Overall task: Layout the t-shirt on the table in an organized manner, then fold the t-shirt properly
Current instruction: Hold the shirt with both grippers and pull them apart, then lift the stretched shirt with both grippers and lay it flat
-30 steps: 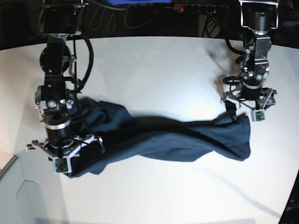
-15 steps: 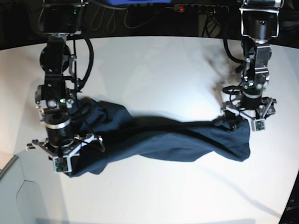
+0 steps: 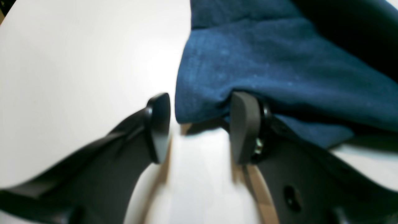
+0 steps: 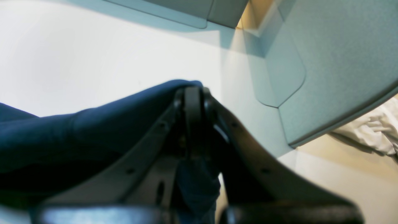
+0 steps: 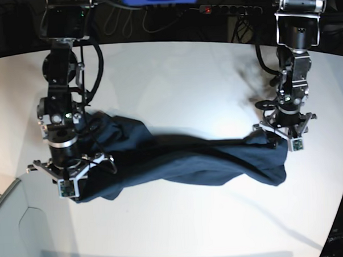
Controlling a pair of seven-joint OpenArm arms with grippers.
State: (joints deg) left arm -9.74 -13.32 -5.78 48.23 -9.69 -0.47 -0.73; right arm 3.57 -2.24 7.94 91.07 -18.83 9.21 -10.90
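The dark navy t-shirt (image 5: pixel 184 159) lies twisted in a long band across the white table (image 5: pixel 175 77). My left gripper (image 5: pixel 279 138) is down at the band's right end. In the left wrist view its jaws stand apart (image 3: pixel 199 105), a corner of the t-shirt (image 3: pixel 264 62) hangs between them, and one finger (image 3: pixel 244 124) is tucked under the cloth. My right gripper (image 5: pixel 71 187) is at the band's left end. In the right wrist view it is shut (image 4: pixel 192 93) on a fold of the t-shirt (image 4: pixel 77 133), which is drawn up off the table.
A grey panel (image 5: pixel 22 232) sits past the table's front left edge and also shows as a grey panel (image 4: pixel 311 62) in the right wrist view, with crumpled white cloth (image 4: pixel 370 130) beyond. Cables and a power strip (image 5: pixel 229 9) run along the back. The table's curved edge is close to the left arm.
My left gripper has stayed low at the shirt's right end and its jaws have narrowed around the cloth corner. The right gripper shifted slightly left, still holding the shirt.
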